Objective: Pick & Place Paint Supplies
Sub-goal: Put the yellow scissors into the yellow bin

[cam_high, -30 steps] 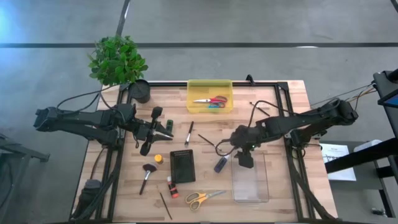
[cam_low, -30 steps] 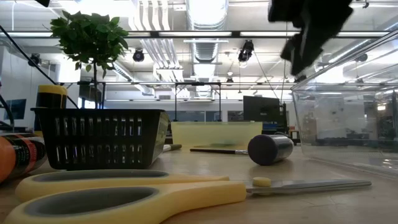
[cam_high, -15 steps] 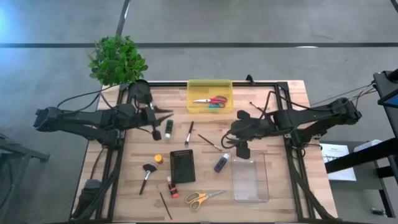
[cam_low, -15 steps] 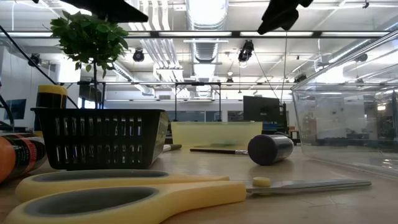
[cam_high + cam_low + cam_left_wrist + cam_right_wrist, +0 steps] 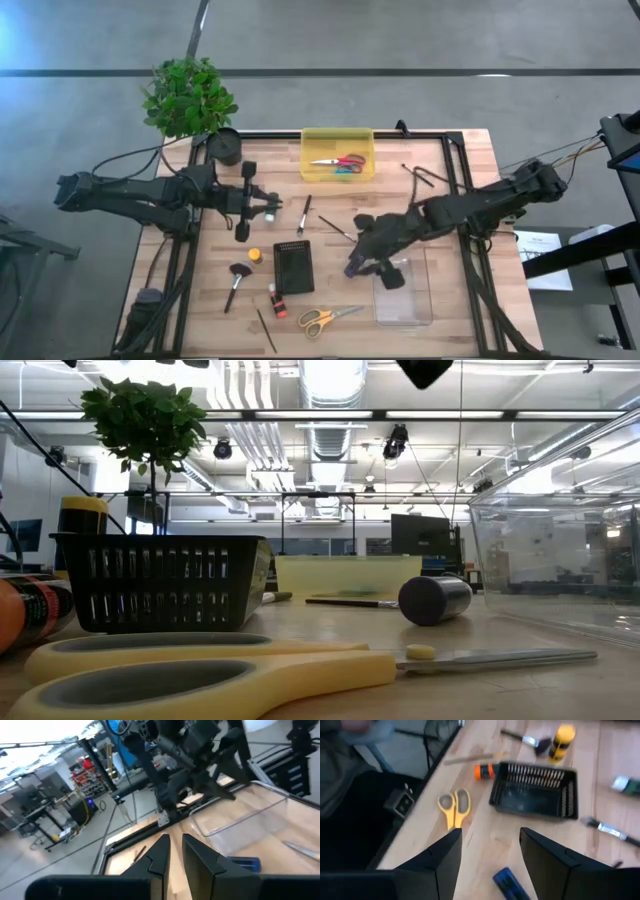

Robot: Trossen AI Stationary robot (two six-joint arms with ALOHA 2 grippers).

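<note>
Little of the task looks done: the black basket and the clear bin appear empty. The right gripper hovers open above the purple tube. The left gripper, nearly closed on nothing, waits beside the green tube. Brushes (one wide brush) lie loose; the yellow scissors are only clutter.

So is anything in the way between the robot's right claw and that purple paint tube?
Nothing visible is. In the right wrist view, the right gripper is open, and the purple paint tube lies on bare wood between its fingers. The black basket and yellow scissors sit farther off.
</note>
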